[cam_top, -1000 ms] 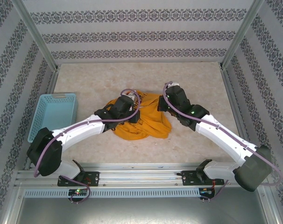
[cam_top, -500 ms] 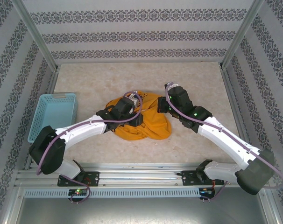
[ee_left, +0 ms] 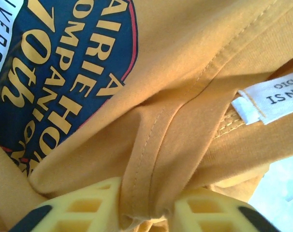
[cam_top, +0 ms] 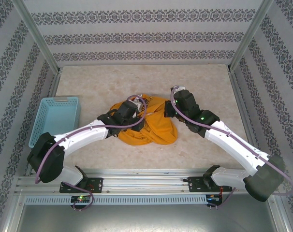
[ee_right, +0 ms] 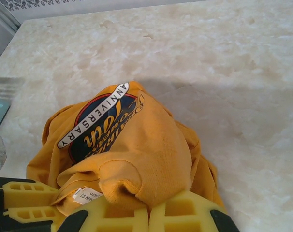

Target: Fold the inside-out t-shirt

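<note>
From above, the shirt point(cam_top: 153, 128) lies bunched in the middle of the table point(cam_top: 209, 87). My left gripper point(cam_top: 137, 117) is on its near-left side and my right gripper point(cam_top: 167, 109) on its right edge. A basket point(cam_top: 54, 118) sits far left.

Left wrist: my fingers point(ee_left: 79, 208) pinch a seamed fold, with the emblem point(ee_left: 59, 72) and label point(ee_left: 270, 99) above.

Right wrist: my fingers point(ee_right: 185, 212) are pressed together, clamping a fold of shirt.

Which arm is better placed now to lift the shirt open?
Probably right: the right gripper is shut on a thin fold of the t-shirt; the left gripper holds a thin seam fold beside the label.
</note>
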